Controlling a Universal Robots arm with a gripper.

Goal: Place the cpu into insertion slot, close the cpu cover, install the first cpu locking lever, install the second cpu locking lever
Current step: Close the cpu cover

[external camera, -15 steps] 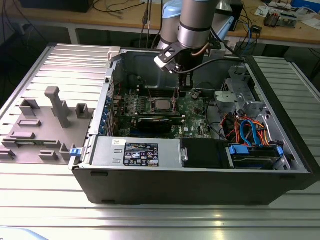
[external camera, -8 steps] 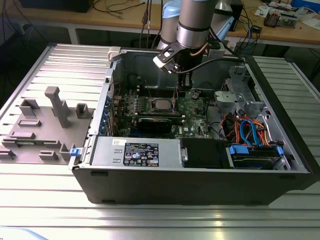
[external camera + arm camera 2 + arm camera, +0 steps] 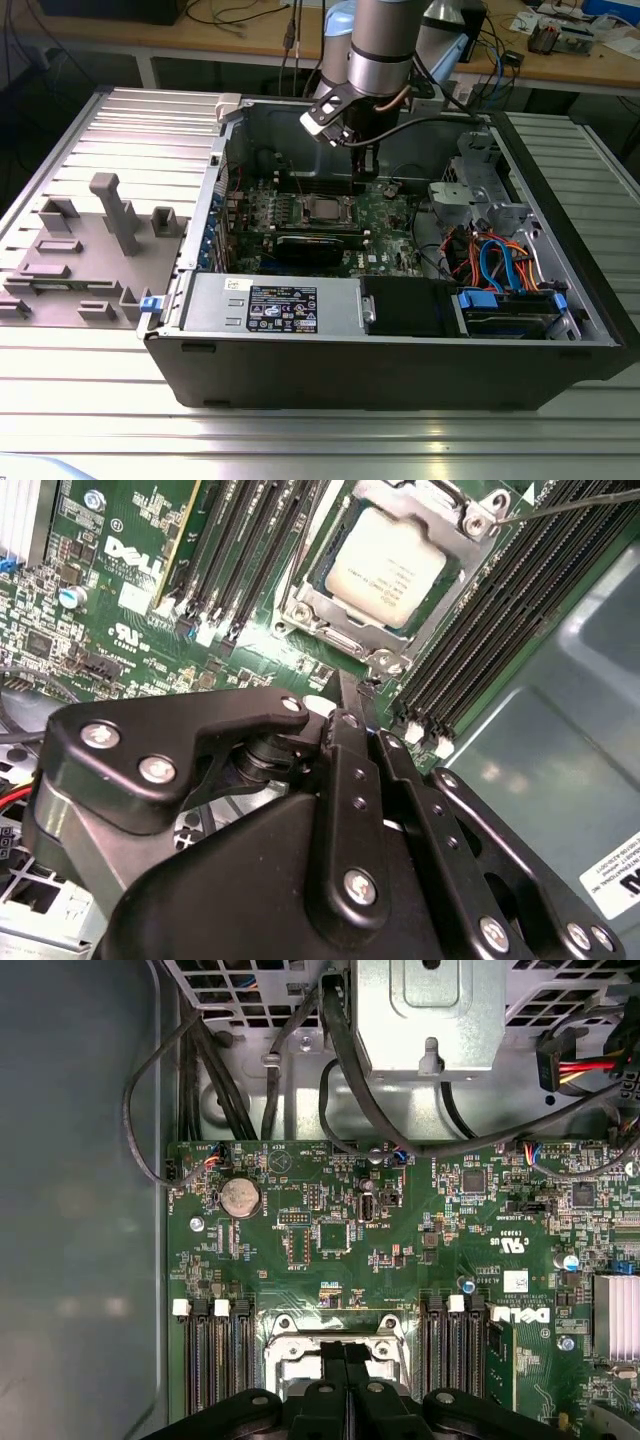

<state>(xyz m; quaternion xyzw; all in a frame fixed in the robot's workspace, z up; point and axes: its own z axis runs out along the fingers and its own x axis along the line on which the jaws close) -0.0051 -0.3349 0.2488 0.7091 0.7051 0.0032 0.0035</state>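
1. Hanging inside the open computer case (image 3: 400,360), the gripper (image 3: 362,162) sits low over the green motherboard (image 3: 330,1220).
2. Its two fingers (image 3: 350,720) are pressed together into one narrow blade, with nothing visible between them.
3. The cpu (image 3: 385,565) is already seated in the insertion slot (image 3: 345,643), silver top up, between two banks of long black memory slots (image 3: 250,550).
4. The cpu cover (image 3: 322,605) appears to lie flat around the chip, its window framing the metal top.
5. A thin wire rod (image 3: 575,502), probably a locking lever, angles away from one corner of the socket and looks unlatched.
6. The key relation: in the second wrist view the fingertips are just beside the socket's near edge, and the chip lies straight beyond them along the line of the fingers. Whether the tips touch the frame, I cannot tell.
7. In the exterior view the socket lies toward the exterior view's left of the gripper and lower.
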